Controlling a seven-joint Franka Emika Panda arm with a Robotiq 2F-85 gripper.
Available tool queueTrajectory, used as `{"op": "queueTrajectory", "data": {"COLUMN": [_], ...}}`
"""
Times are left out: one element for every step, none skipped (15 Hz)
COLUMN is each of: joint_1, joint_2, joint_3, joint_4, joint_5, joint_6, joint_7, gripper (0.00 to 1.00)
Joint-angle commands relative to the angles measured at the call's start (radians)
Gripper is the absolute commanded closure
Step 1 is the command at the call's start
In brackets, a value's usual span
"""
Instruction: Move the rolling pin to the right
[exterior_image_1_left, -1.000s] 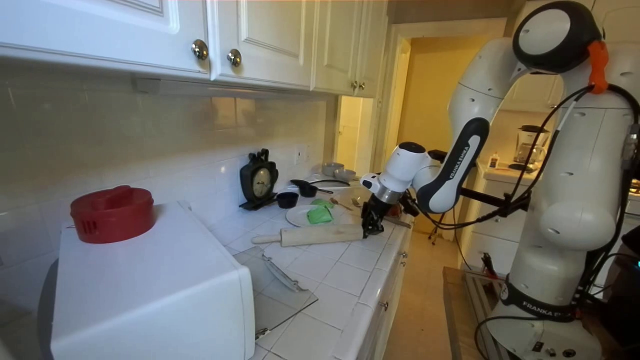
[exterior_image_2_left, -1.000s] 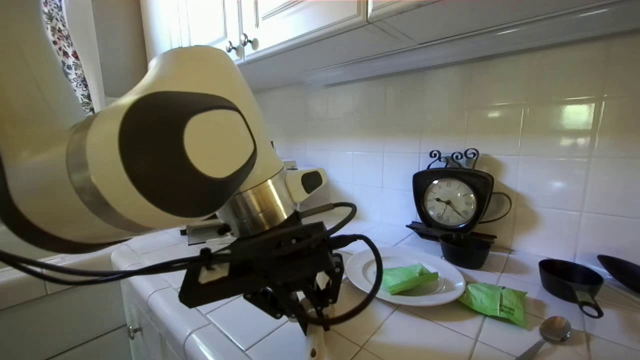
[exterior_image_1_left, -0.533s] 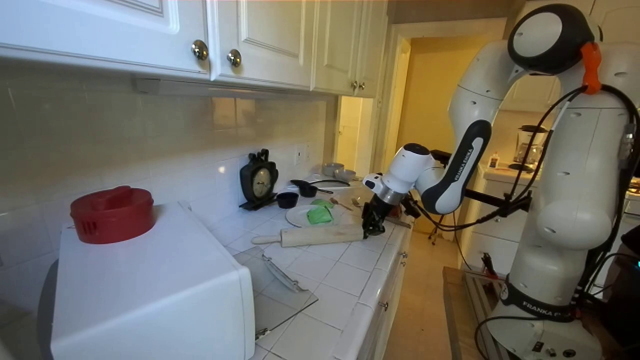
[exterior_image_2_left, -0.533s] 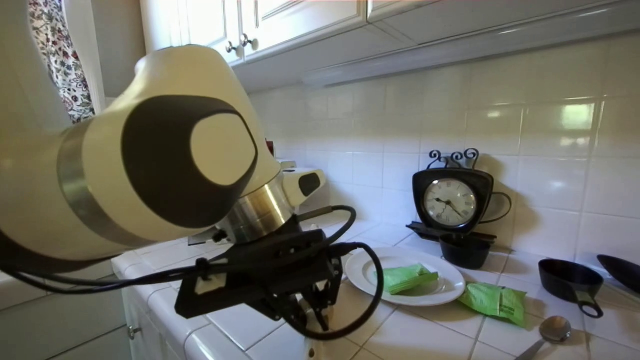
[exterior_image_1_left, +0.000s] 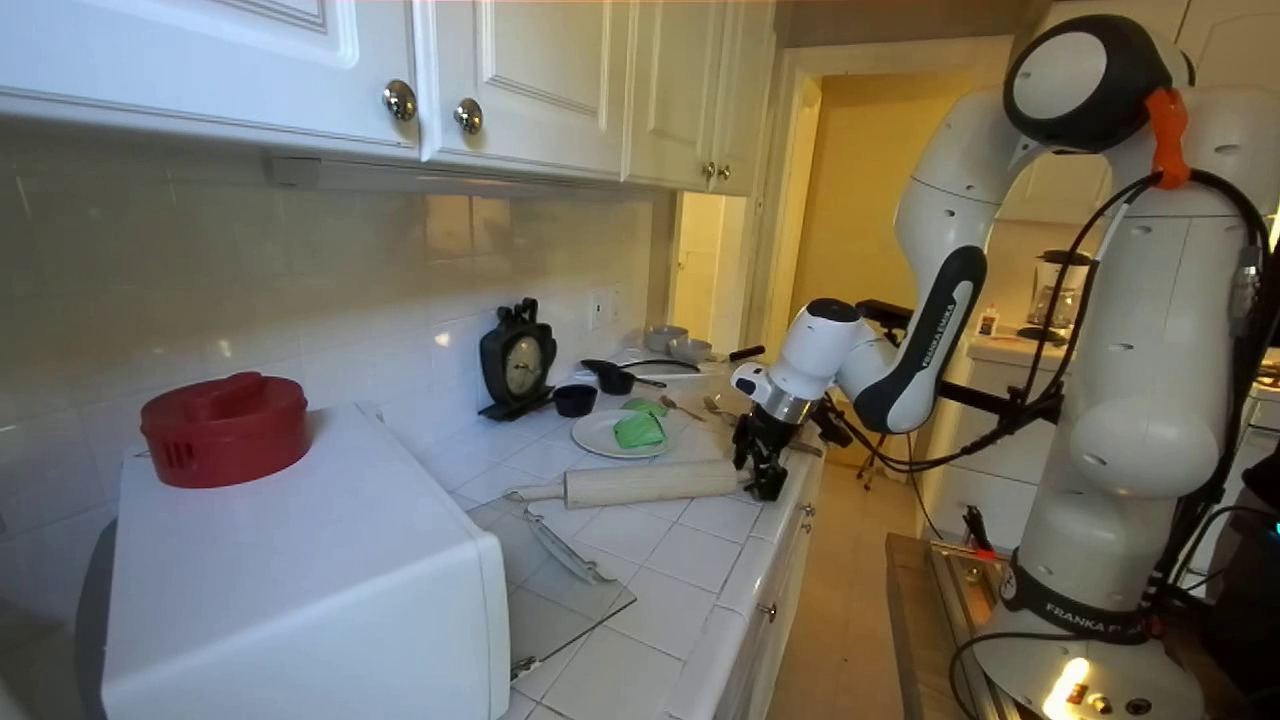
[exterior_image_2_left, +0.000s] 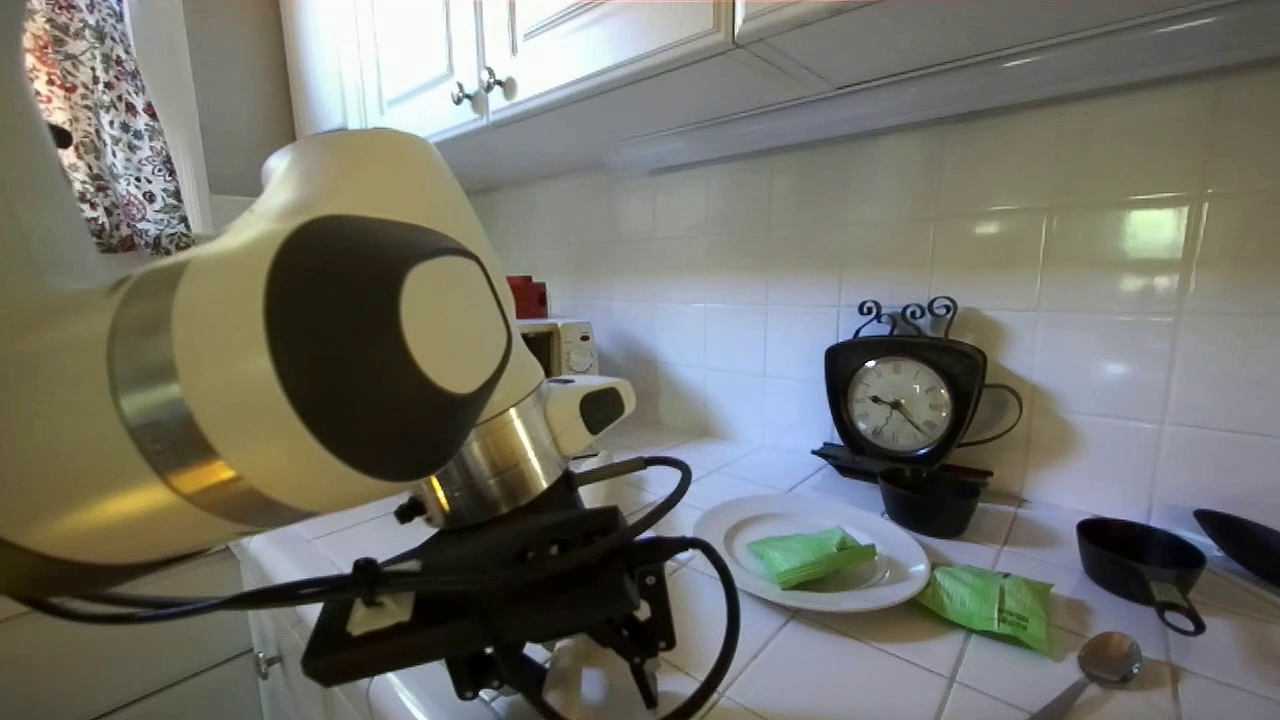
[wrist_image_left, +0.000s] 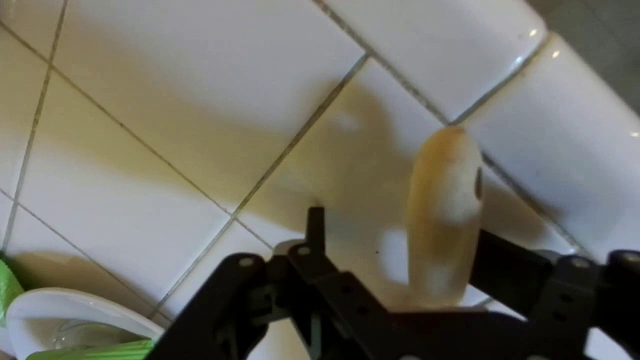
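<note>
The pale wooden rolling pin (exterior_image_1_left: 650, 484) lies on the white tiled counter, crossing it toward the front edge. In the wrist view its handle end (wrist_image_left: 442, 210) points at the counter's rounded edge. My gripper (exterior_image_1_left: 757, 480) is down at that handle end. In the wrist view the jaws (wrist_image_left: 400, 230) are apart, with the handle between them. The handle lies against or very near the right finger, with a wide gap to the left finger. In an exterior view the arm and gripper (exterior_image_2_left: 575, 690) hide most of the pin.
A white plate (exterior_image_1_left: 590, 440) with a green packet (exterior_image_2_left: 810, 556) lies beside the pin; another packet (exterior_image_2_left: 990, 605) is near it. Behind stand a black clock (exterior_image_1_left: 518, 362) and small black pans (exterior_image_2_left: 1140, 560). A glass pane (exterior_image_1_left: 560, 580) and white microwave (exterior_image_1_left: 300, 580) stand near the pin's far end.
In an exterior view the rolling pin has shifted slightly right and nearer the camera. My gripper moved the same way, right and down, and its jaws look wider apart.
</note>
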Motion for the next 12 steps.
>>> {"op": "queueTrajectory", "data": {"joint_1": [-0.023, -0.022, -0.024, -0.025, -0.028, -0.029, -0.023, -0.018, -0.013, -0.009, -0.005, -0.001], "joint_2": [0.010, -0.001, -0.013, -0.021, -0.029, -0.032, -0.047, -0.051, -0.060, -0.068, -0.074, -0.079], "joint_3": [0.017, 0.018, 0.019, 0.020, 0.022, 0.023, 0.025, 0.029, 0.032, 0.036, 0.039, 0.045], "joint_4": [-0.002, -0.001, -0.003, -0.005, -0.004, -0.001, -0.006, -0.002, -0.003, -0.004, -0.004, -0.004], "joint_5": [-0.072, -0.080, -0.091, -0.098, -0.109, -0.125, -0.132, -0.141, -0.146, -0.151, -0.154, -0.150], "joint_6": [-0.058, -0.073, -0.070, -0.071, -0.068, -0.062, -0.071, -0.073, -0.075, -0.079, -0.073, -0.076], "joint_7": [0.068, 0.075, 0.072, 0.072, 0.068, 0.066, 0.064, 0.069, 0.071, 0.072, 0.063, 0.062], "gripper": [0.11, 0.12, 0.13, 0.18, 0.19, 0.21, 0.20, 0.23, 0.22, 0.22, 0.20, 0.17]}}
